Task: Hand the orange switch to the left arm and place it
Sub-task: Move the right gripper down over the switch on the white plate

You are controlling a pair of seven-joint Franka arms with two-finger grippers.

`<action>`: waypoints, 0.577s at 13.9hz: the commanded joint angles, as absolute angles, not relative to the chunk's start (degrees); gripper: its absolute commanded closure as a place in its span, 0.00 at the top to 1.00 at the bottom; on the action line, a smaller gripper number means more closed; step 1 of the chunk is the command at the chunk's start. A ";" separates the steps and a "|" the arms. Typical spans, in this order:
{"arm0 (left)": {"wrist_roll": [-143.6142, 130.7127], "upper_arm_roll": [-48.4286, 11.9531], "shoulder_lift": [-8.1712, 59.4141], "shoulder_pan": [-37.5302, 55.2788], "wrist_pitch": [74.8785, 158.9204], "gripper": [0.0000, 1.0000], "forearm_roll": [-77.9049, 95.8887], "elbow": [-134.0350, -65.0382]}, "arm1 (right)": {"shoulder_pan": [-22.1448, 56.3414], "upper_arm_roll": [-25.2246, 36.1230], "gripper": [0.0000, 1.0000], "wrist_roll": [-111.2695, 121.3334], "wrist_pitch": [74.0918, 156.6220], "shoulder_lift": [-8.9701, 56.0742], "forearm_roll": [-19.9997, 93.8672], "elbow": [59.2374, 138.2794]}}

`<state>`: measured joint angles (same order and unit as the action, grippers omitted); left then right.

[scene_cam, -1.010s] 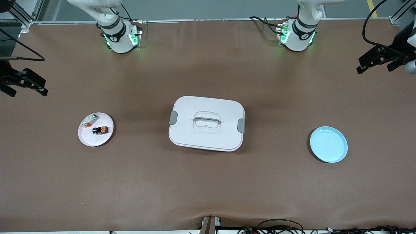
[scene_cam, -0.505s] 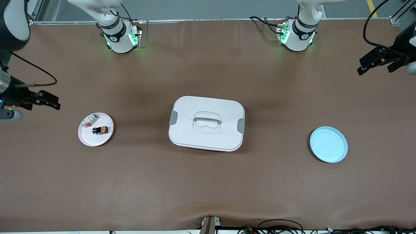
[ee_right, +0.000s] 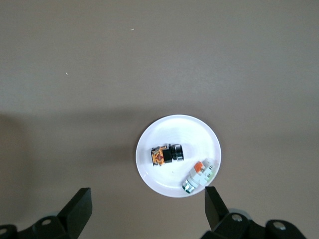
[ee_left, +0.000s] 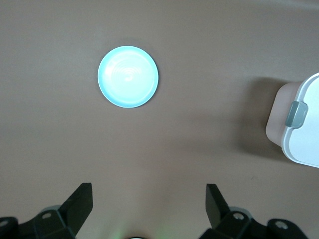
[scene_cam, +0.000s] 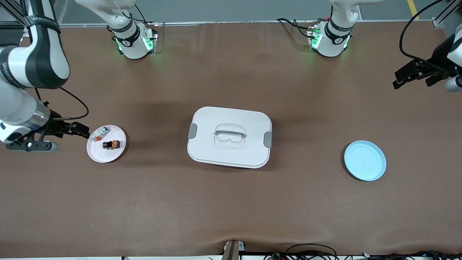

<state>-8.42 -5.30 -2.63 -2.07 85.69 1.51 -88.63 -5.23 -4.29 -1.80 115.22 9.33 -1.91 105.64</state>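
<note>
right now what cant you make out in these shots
- Box contents: lid shut, front view; left wrist view's edge cuts off most of it.
- Orange switch and the white-grey piece beside it on the white plate: too small for markings.
- Right gripper height over the plate's edge: front view cannot settle it.
- Left gripper: arm cut off by the front view's edge.

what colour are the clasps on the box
Grey clasps on the white box; clearest in the front view.
</note>
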 commanded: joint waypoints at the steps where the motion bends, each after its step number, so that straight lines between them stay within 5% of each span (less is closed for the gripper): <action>1: -7.82 -5.45 -2.99 -2.46 86.13 1.00 2.37 -88.59 | -6.32 -4.66 1.00 -2.99 119.00 10.27 -2.55 108.81; 8: -7.82 -5.45 -3.25 -2.55 87.71 1.00 2.37 -88.42 | -9.05 -4.66 1.00 -4.83 122.78 17.92 -2.90 109.86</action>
